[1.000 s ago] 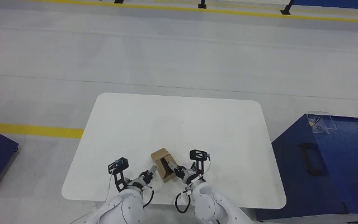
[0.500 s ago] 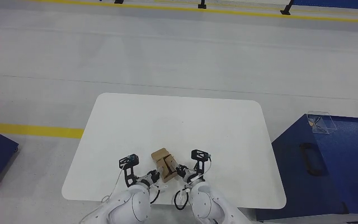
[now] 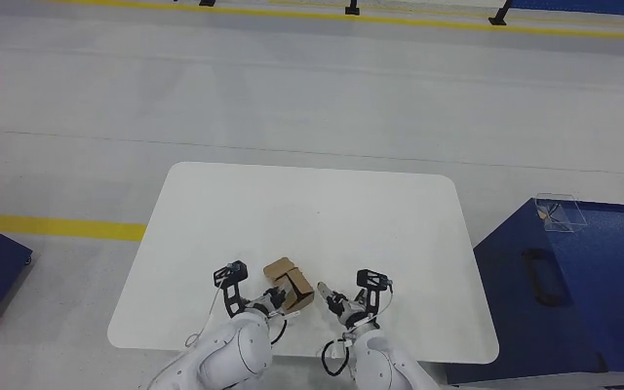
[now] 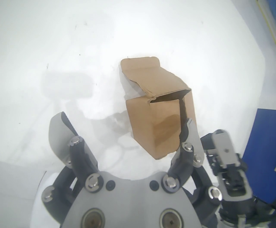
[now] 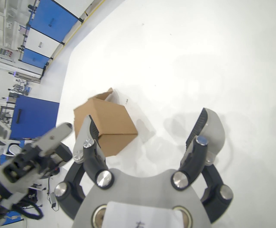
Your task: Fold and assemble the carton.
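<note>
- Top view: white table, smooth, rounded corners.
- Carton: brown cardboard, boxy, near table's front edge btwn grippers. Long axis diagonal, loose flap pointing far-left. Inside dark, hard to make out.
- L gripper: spread wide, one finger against carton.
- R gripper: spread, holding nothing, just beside carton.

The floor was pale grey and shiny, and the light was bright all over. A yellow line ran across the floor by the left side of the white table, which had round corners. Another yellow line ran far behind it, with little black feet standing on it. To the right stood a big blue box with a black handle and a small clear tub on top. Far off stood blue and white screens.
</note>
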